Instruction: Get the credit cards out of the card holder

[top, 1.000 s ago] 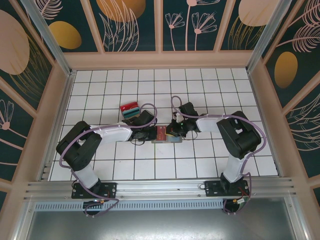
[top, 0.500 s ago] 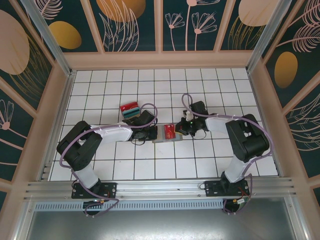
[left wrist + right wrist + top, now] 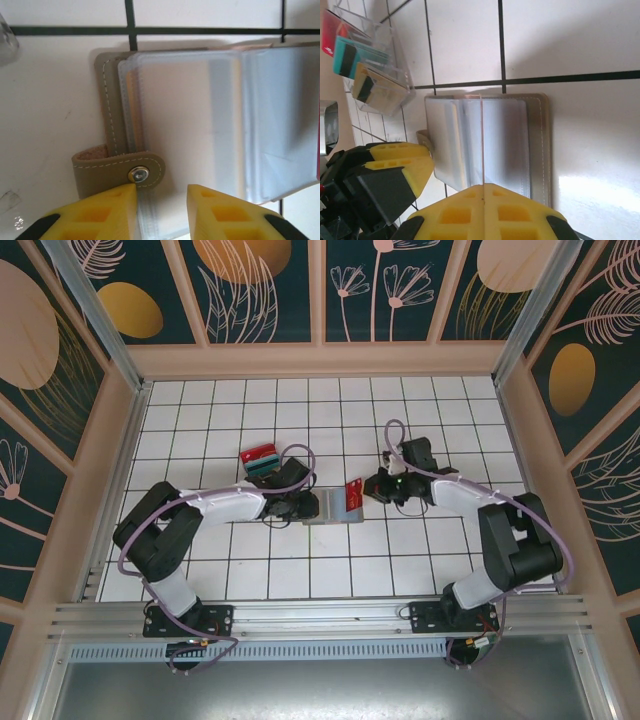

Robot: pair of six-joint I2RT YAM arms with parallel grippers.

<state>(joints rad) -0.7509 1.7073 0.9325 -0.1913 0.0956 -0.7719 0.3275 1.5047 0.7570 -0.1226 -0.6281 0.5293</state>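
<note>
Red credit card [image 3: 352, 490] pinched edge-on in closed right pincer [image 3: 482, 189], left pincer [image 3: 161, 194] ajar over card holder [image 3: 112, 115]

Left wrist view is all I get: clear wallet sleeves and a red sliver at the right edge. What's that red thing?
Observer: A red card, pinched in the right jaws over the wallet.
Operator: Where are the other cards?
Observer: Three cards stand upright in a clear stand, to the far left of the wallet: red, teal, yellow.
Operator: How is the pinched card turned?
Observer: From the right wrist it shows edge-on, a thin line running out from the shut jaws.
</note>
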